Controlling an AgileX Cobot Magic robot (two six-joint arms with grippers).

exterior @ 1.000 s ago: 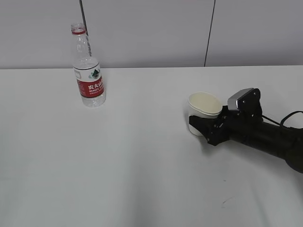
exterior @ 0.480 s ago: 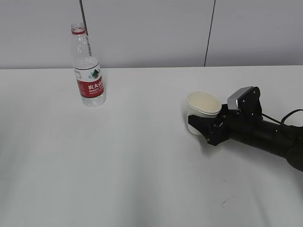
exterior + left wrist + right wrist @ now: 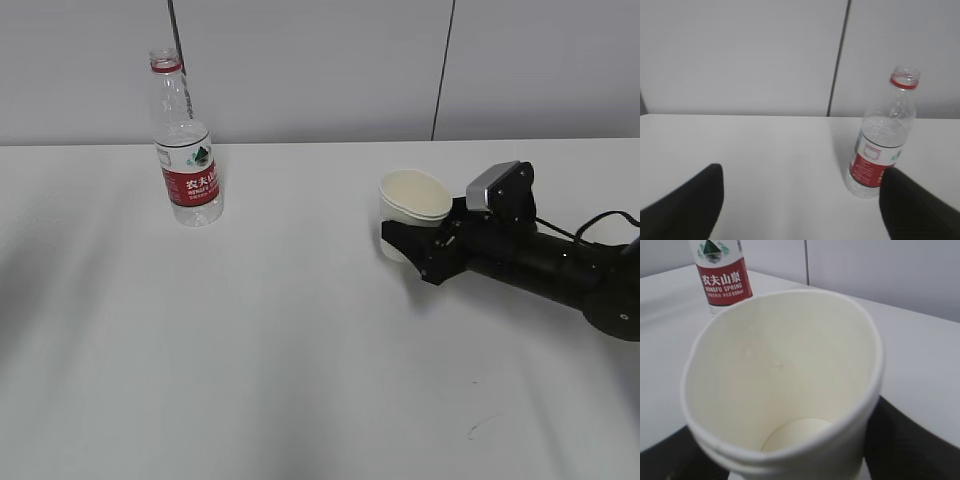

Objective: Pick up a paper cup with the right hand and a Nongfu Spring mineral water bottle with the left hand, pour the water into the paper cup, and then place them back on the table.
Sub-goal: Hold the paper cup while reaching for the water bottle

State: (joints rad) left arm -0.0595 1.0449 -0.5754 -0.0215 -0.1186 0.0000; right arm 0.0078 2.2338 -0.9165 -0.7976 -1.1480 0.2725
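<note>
We find the right gripper [image 3: 405, 248] clenched on the cup [image 3: 412, 208], one black finger on either side of its lower wall. The right wrist view confirms this: dark fingers [image 3: 910, 440] flank the cup [image 3: 785, 390] low down, and its rim is pressed slightly out of round, which we judge to be the effect of the squeeze. The cup is empty, its base visible and dry. It leans a little toward the camera. We cannot tell whether its base is touching the table [image 3: 300, 350] or just clear of it. The low grip leaves the mouth unobstructed, which we judge suits receiving water.

The left gripper [image 3: 800, 200] stands released, its two dark fingers [image 3: 685, 205] spread wide at the lower corners of the left wrist view and holding nothing. The bottle [image 3: 880, 145] stands upright beyond the right-hand finger, not between the two. In the exterior view the left arm does not appear at all.

The bottle [image 3: 185, 150] is upright near the back edge of the table, well apart from the cup and to its left. It appears uncapped, with the red ring bare at the neck, and partly filled.

Our judgement: the cup pickup is in hand or just completed; the bottle pickup is not yet made. The left fingers would need to be centred on the bottle body before closing. An uncapped bottle gripped too hard could spill.
</note>
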